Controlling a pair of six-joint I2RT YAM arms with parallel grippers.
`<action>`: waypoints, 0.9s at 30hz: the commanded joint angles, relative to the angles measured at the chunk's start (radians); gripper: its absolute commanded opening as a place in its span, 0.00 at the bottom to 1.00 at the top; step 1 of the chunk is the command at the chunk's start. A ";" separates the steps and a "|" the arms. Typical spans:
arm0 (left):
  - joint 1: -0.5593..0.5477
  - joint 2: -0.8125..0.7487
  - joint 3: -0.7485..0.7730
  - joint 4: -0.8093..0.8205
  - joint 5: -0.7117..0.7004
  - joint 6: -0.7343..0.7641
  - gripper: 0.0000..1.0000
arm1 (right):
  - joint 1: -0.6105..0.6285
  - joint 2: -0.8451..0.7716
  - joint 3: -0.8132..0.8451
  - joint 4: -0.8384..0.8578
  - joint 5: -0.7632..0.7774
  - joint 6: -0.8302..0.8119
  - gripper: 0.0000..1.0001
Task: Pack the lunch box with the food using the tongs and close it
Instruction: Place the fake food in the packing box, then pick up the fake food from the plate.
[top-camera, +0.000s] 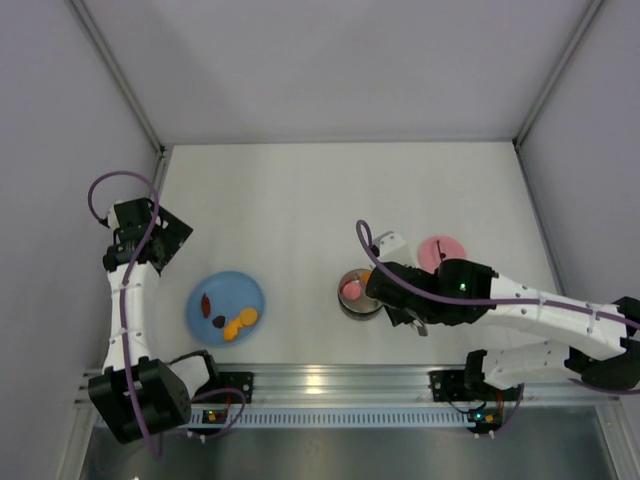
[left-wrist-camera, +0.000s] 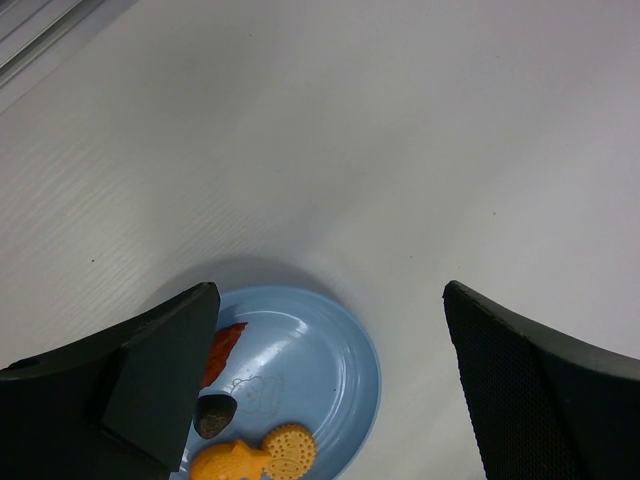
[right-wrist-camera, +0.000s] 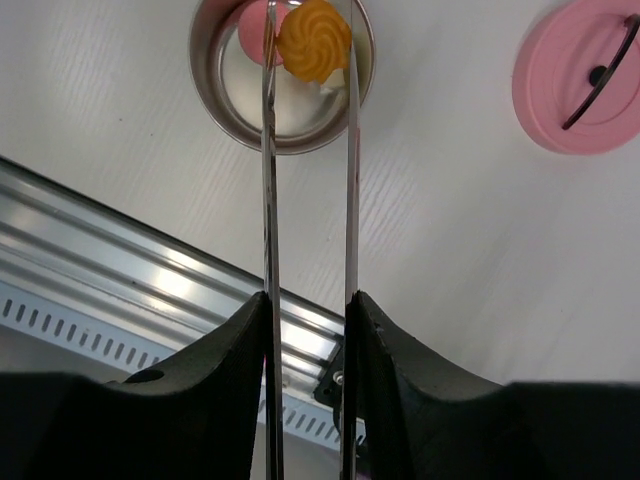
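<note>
- Tongs (right-wrist-camera: 351, 200): tips pinch an orange swirl piece (right-wrist-camera: 314, 39); the right gripper (right-wrist-camera: 308, 300) squeezes both arms.
- In the right wrist view, the piece hangs over the lunch box (right-wrist-camera: 215, 120), toward 1 o'clock.
- Pink lid (right-wrist-camera: 580, 85): 3 o'clock, apart.

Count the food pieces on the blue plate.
4, all on the blue plate: a red strip, a dark brown bit beside it, a round orange biscuit and an orange piece next to it. None looks hidden.

No readable text, label, brand or number is seen. A faint outline mark is noted on the blue plate (left-wrist-camera: 340, 370), lower left of the left wrist view; illegible.
</note>
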 joint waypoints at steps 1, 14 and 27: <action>0.004 -0.019 -0.003 0.048 0.008 0.014 0.99 | -0.013 -0.008 -0.010 0.002 0.020 0.027 0.37; 0.004 -0.018 -0.007 0.051 0.015 0.014 0.99 | -0.013 -0.023 -0.019 0.003 0.032 0.031 0.46; 0.004 -0.016 -0.010 0.057 0.015 0.015 0.99 | -0.013 0.185 0.226 0.161 -0.028 -0.149 0.45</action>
